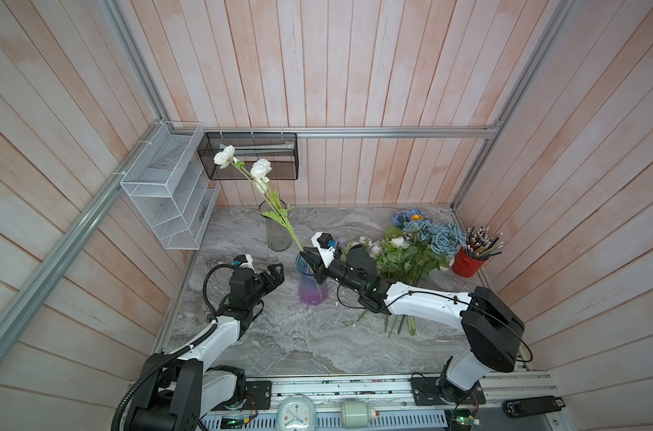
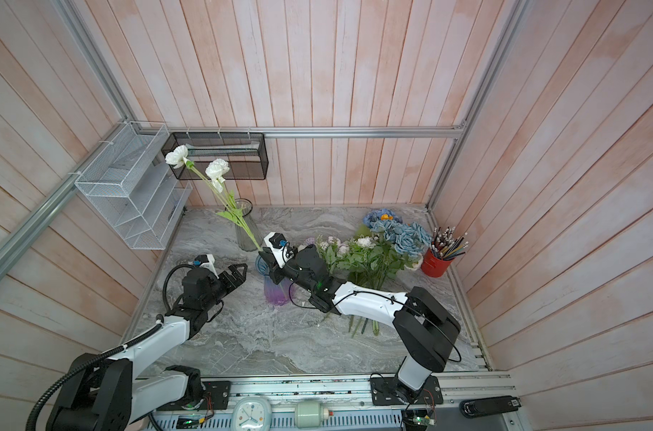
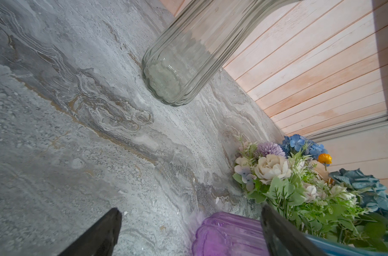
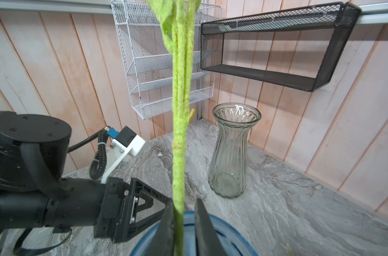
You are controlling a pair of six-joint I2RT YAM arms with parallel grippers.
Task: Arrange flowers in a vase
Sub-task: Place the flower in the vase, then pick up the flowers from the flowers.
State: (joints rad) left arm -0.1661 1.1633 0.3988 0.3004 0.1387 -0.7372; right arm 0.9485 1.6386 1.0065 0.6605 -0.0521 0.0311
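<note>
White petals top a long green stem. In both top views the white flower leans up toward the far left, and its low end goes down into the mouth of the blue and purple vase, near the middle of the table. The right pincer hangs right over that mouth, I think to guide the stem in. The left pincer waits just left of the vase, fingers wide apart and holding nothing, maybe ready to steady the vase. A clear vase stands empty on the far side. The other flowers lie in a bunch on the right, partly under the right arm, near a red cup of pencils. From the left wrist, the left pincer shows two fingers far apart with bare table between them. The purple foot of the vase is close to one finger. From the right wrist, the stem runs up between the two fingers of the right pincer. It touches one finger and there is a small gap to the other, so this pincer is a little apart and not squeezing. I think the flower rests in the vase by itself, and because it leans, it may slide along the rim.
</note>
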